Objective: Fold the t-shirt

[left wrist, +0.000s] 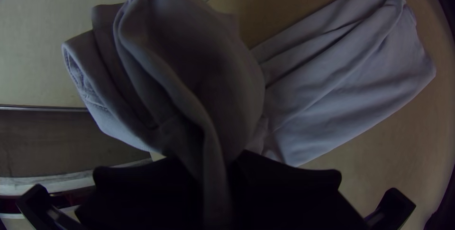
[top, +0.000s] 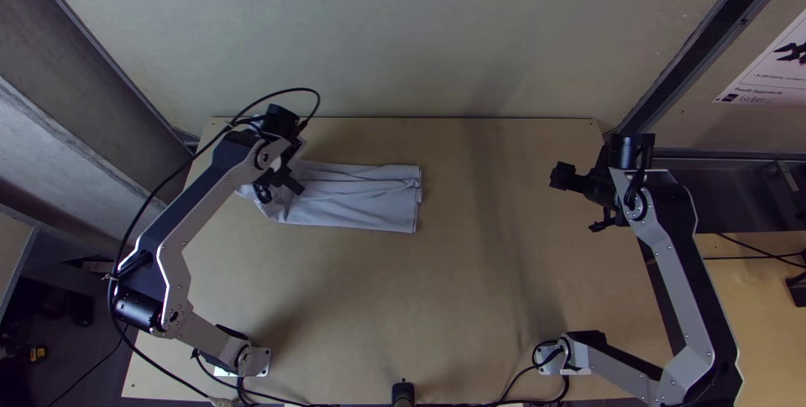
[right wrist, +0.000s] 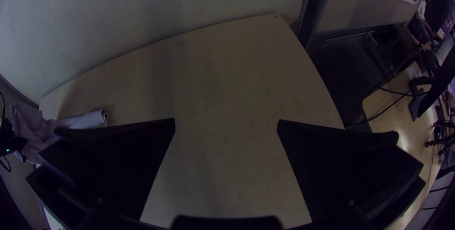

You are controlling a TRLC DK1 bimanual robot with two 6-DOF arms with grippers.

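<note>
Left gripper (left wrist: pixel 215 168) comes first, its jaws closed on a gathered fold of the shirt (left wrist: pixel 350 83) above the far left part of the table (top: pixel 470 298). The bunched end (left wrist: pixel 189 64) rises from the table in loose, overlapping folds near the left edge, while the rest of the shirt lies on the surface as a long, narrow strip, in the table's far half and left of its middle.

By the look of it, the lengthwise folding is largely done: the strip has fairly straight sides and seems to be several layers thick, though some creases run along it. What is left, I judge, is the crosswise fold, with the held end carried over the strip towards the table's right side, then some smoothing. The gathered end could land crooked or in a lump if it isn't opened out on the way down.

As for direction, the strip's long axis runs left to right, close to parallel with the table's far edge and slanting very slightly towards the near edge as it goes right. Its free end (top: pixel 406 197) points to the table's right edge.

Right gripper (right wrist: pixel 226 123) is above the table's far right part, well apart from the shirt, its jaws spread wide with nothing between them.
</note>
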